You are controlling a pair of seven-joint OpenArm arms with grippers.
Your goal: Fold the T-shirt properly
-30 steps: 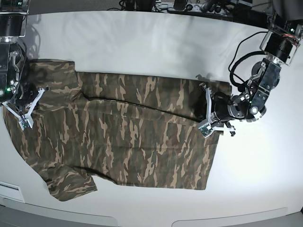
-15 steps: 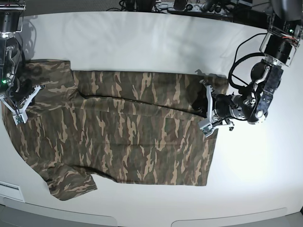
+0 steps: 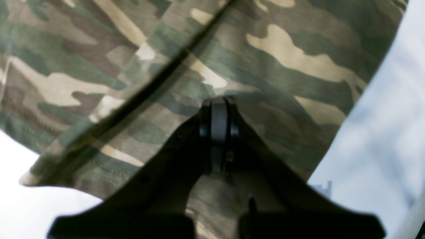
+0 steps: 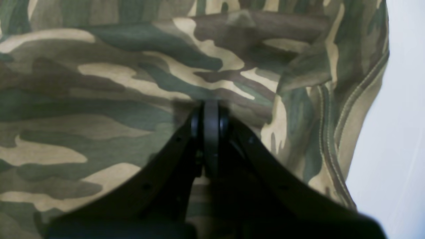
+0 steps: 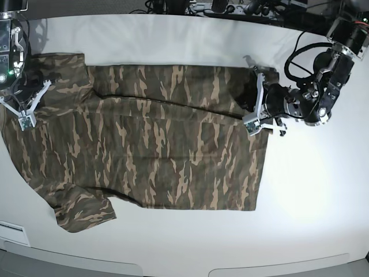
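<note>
The camouflage T-shirt (image 5: 161, 144) lies spread across the white table (image 5: 173, 40), with one short sleeve (image 5: 86, 210) at the near left. A fold ridge (image 5: 173, 109) runs across its far part. My left gripper (image 5: 254, 99), on the right of the base view, is shut on the shirt's far right edge. In the left wrist view the left gripper (image 3: 217, 106) pinches the cloth (image 3: 282, 49). My right gripper (image 5: 26, 107), on the left of the base view, is shut on the shirt's far left part. The right wrist view shows the right gripper (image 4: 211, 109) pinching the cloth (image 4: 116, 83) near a stitched hem (image 4: 352, 109).
Cables and equipment (image 5: 230, 8) line the table's far edge. The left arm's black cable (image 5: 294, 57) loops above the table at the right. The table's near edge (image 5: 173, 268) runs along the bottom, with a white fitting (image 5: 11, 234) at the near left.
Both grippers have moved toward the far side of the table, holding the cloth. The shirt's far edge has shifted that way and the shirt lies flatter.
</note>
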